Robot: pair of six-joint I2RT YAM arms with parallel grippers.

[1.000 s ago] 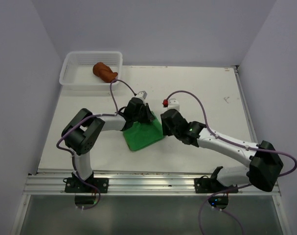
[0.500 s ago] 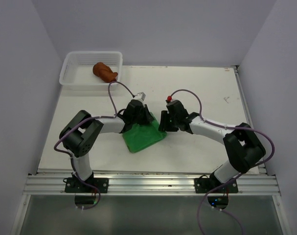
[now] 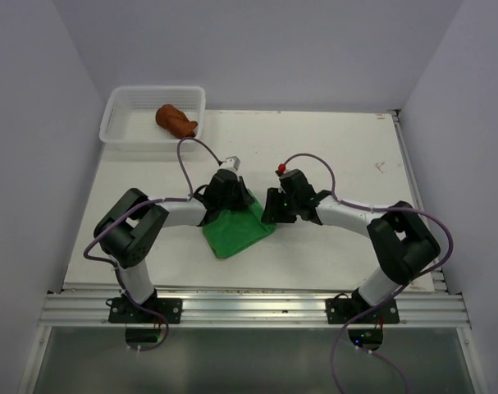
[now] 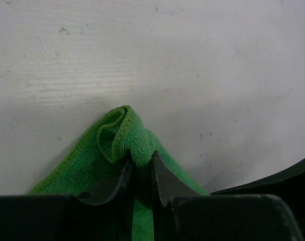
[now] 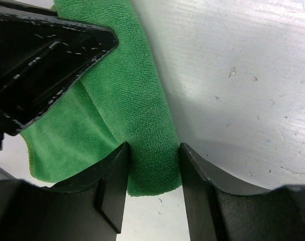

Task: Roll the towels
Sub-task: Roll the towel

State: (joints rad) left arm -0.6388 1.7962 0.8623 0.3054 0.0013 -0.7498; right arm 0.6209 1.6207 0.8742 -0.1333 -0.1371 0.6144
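The bright green towel (image 3: 236,234) lies on the white table between my two arms, its far edge curled into a roll. My left gripper (image 3: 231,202) is shut on the left end of that rolled edge, and the pinched fold bulges past the fingertips in the left wrist view (image 4: 141,158). My right gripper (image 3: 271,210) is closing on the right end, with its jaws on both sides of the green roll (image 5: 151,115) in the right wrist view (image 5: 153,150). The rust-brown towel (image 3: 175,120) lies bunched in the white mesh basket (image 3: 121,123) at the far left.
The basket stands against the left wall at the table's far corner. Walls close in the table on the left, back and right. My left gripper's black body (image 5: 41,55) shows close beside the right one. A metal rail (image 3: 257,305) runs along the near edge.
The right arm turned its gripper and brought it down onto the towel's far right corner. The towel's far edge has drawn in and its visible area is about the same.
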